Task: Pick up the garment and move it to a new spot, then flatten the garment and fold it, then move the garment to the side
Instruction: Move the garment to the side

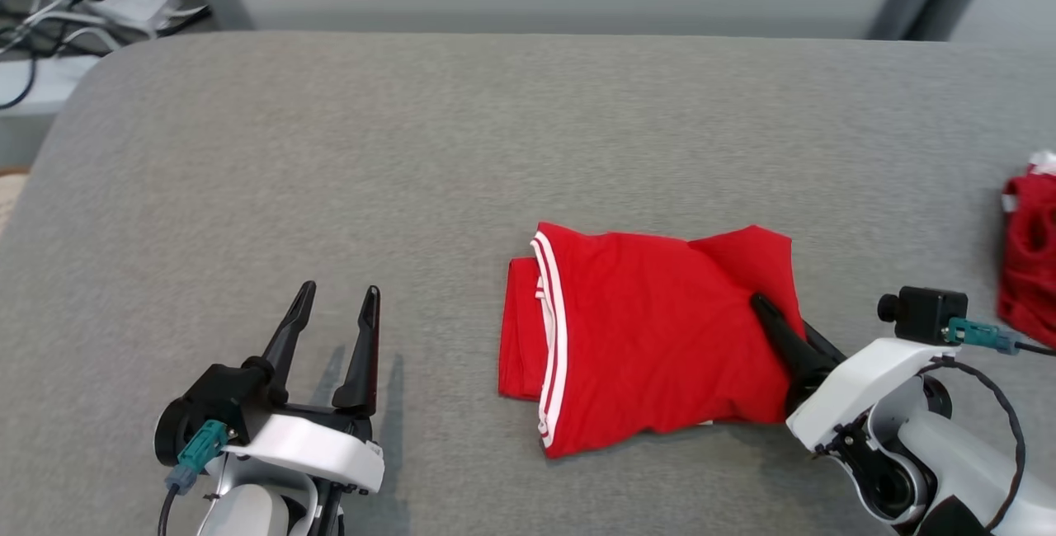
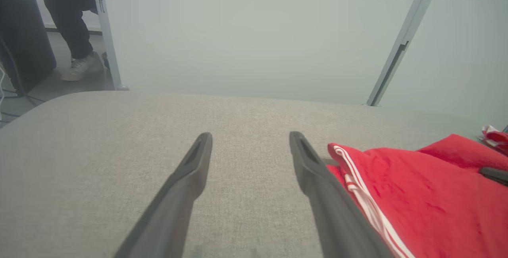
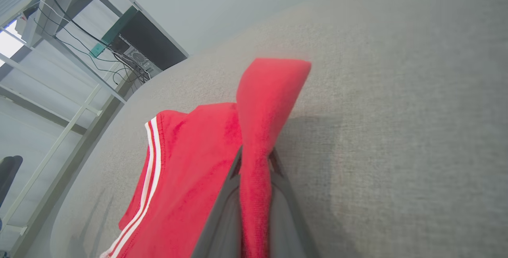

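**Inspector:** Start at the near edge. Grippers?

**Recorder:** Left gripper point(image 1: 340, 289), near-left of the grey woven-fabric tabletop point(image 1: 412, 148): both long dark fingers spread wide, nothing between them, tips over bare weave. Right gripper point(image 3: 256, 158), near-right: fingers drawn together, clamped on a ridge of the red knit garment with white double-stripe trim point(image 1: 652, 338).

**Inspector:** What does each camera add?

**Recorder:** The head view shows one right finger lying on top of the cloth at the garment's right edge, and the other is hidden beneath. The right wrist view settles it: cloth is pinched between both fingers, with a soft flap rising past the tips. The left wrist view puts the garment to the right of the left fingers. The head view shows bare weave between them.

**Inspector:** Position and make of the garment?

**Recorder:** Folded to a rough rectangle, right of centre, nearer the near edge than the far. Matte, slightly fuzzy knit, with the striped hem on its left side.

**Inspector:** Farther out?

**Recorder:** A second crumpled red cloth point(image 1: 1027, 256) at the right edge. The far-left corner is rounded. Past it, the left wrist view shows a person's dark-trousered leg and white shoe point(image 2: 79, 65).
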